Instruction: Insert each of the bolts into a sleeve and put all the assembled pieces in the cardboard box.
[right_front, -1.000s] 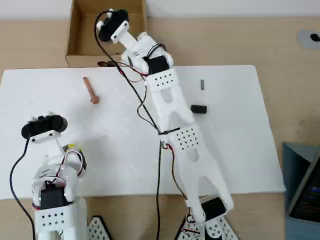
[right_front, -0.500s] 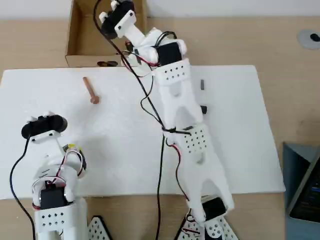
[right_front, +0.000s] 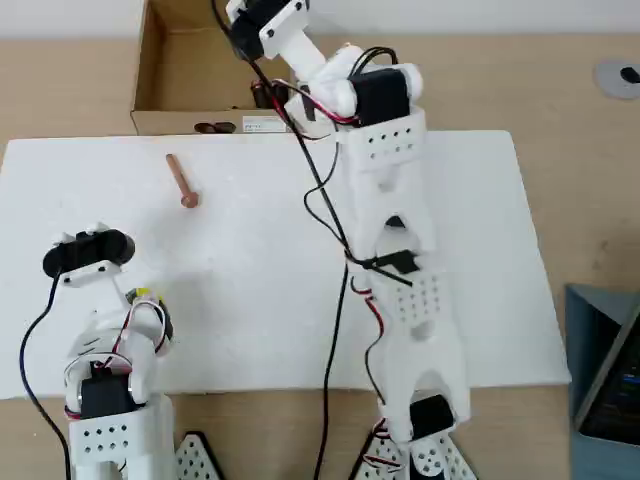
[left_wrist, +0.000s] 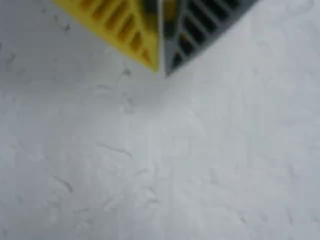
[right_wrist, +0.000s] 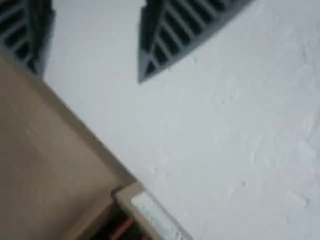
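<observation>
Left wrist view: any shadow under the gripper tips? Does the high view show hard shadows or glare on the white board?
Left wrist view: a faint, soft shadow on the white board near the left gripper. High view: even light, a soft shadow beside the bolt, no glare.

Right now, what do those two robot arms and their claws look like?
The left arm and right arm are white plastic with plates of dotted holes, black motor blocks and loose black and red cables. The left gripper has one yellow finger and one grey finger, both ribbed and tapering to a point. The right gripper has dark grey ribbed fingers.
</observation>
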